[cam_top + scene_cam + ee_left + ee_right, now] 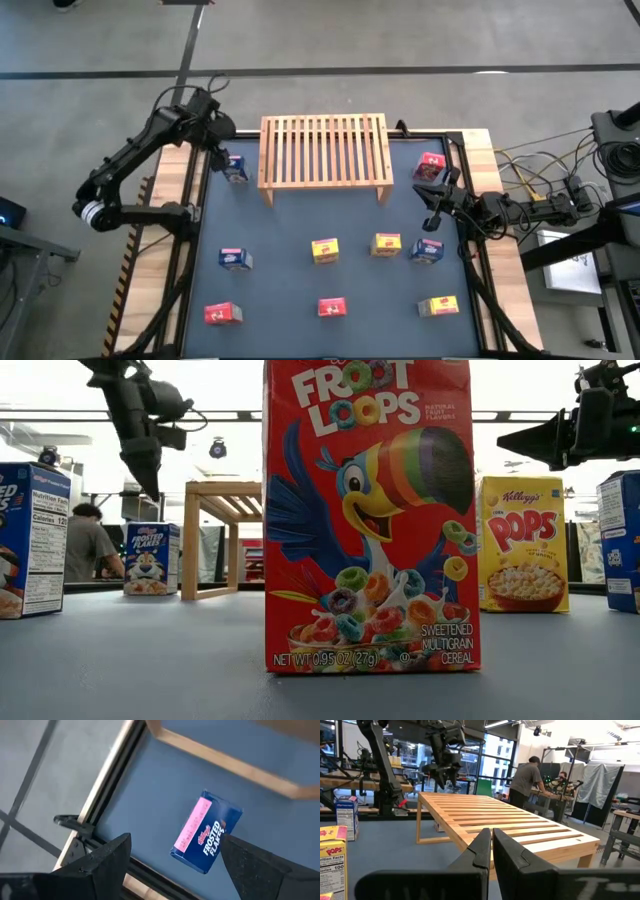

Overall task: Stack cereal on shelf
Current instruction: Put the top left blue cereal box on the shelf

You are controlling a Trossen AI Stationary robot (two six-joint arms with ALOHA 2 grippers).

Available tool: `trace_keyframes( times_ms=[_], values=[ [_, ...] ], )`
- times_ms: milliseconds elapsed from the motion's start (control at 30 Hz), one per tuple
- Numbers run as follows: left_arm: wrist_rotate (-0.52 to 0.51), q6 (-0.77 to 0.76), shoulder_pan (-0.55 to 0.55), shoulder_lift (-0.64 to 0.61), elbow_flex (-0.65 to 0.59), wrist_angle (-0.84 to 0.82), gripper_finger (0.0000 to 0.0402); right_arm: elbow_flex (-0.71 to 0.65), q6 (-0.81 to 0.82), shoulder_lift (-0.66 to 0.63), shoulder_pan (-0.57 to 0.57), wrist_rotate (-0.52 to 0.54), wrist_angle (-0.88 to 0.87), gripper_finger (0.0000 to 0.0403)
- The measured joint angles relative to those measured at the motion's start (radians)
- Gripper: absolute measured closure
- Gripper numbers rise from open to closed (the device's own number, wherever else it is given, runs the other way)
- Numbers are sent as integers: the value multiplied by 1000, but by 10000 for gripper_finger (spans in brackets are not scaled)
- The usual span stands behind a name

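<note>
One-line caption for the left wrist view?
Open left gripper hovers above a blue Frosted Flakes cardboard box on the blue-grey tabletop.

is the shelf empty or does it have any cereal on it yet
Empty. From above, the shelf shows only bare slats; the boxes all stand on the table around it, none on top.

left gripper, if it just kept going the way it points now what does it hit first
Most likely the blue Frosted Flakes box beside the shelf: the left gripper hangs open above it, fingers either side. Height above it is hard to judge.
</note>
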Motion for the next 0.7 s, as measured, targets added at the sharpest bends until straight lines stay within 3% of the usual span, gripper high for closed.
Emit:
trace_keyframes(
  times_ms=[333,467,700],
  values=[
    [27,153,-2,-8,-40,-7,118,0,0,0,0,0,0,394],
    [88,159,5,-42,-61,5,118,0,0,0,0,0,0,394],
    [106,175,36,-102,-137,91,118,0,1,0,0,0,0,394]
  ],
)
